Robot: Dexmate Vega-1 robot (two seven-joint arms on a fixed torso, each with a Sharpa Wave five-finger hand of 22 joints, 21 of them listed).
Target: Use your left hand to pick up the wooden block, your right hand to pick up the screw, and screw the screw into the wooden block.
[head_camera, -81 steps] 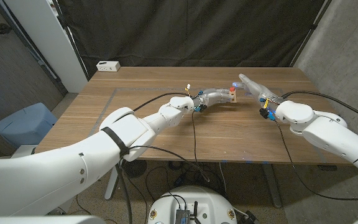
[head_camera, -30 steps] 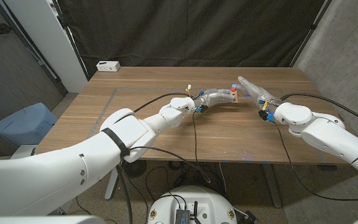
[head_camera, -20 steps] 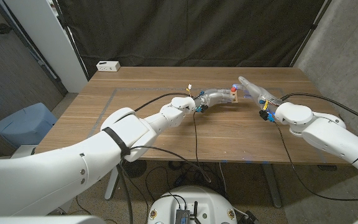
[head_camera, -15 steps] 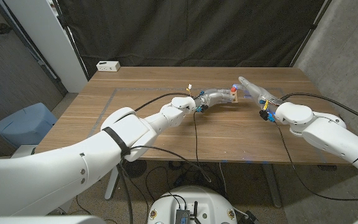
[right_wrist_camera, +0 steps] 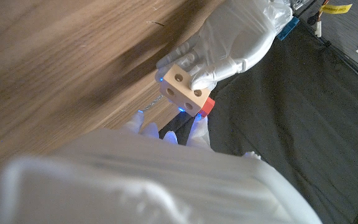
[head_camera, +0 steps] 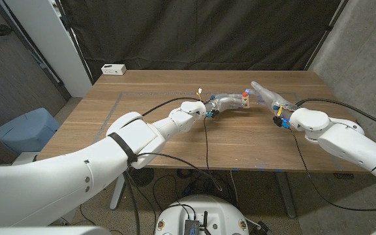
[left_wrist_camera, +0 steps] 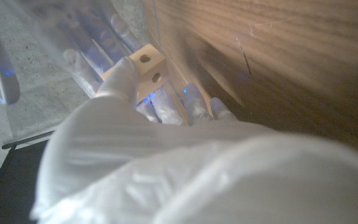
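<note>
Over the far middle of the wooden bench (head_camera: 142,140), the left hand (head_camera: 226,101) holds the wooden block (head_camera: 245,100) off the surface. In the left wrist view its fingers (left_wrist_camera: 124,78) wrap the pale block (left_wrist_camera: 146,67), leaving a corner and two faces bare, each with a small round hole. The right wrist view shows the same block (right_wrist_camera: 183,84) from the other side, with four holes across two exposed faces and the left hand (right_wrist_camera: 235,37) closed around its far end.

The right hand (head_camera: 271,96) reaches in from the robot's right, its fingers stretched toward the block and ending just beside it. The screw (right_wrist_camera: 206,106) appears as a small red head pressed against the block's lower corner in the right wrist view; in the head view a red spot (head_camera: 246,94) sits on top of the block. The right fingers (right_wrist_camera: 197,127) lie close under that red head, glowing blue at the tips, but the blurred picture does not settle whether they pinch it or merely touch it.

A small white box (head_camera: 113,68) sits at the far left corner of the bench, well apart from both hands.
</note>
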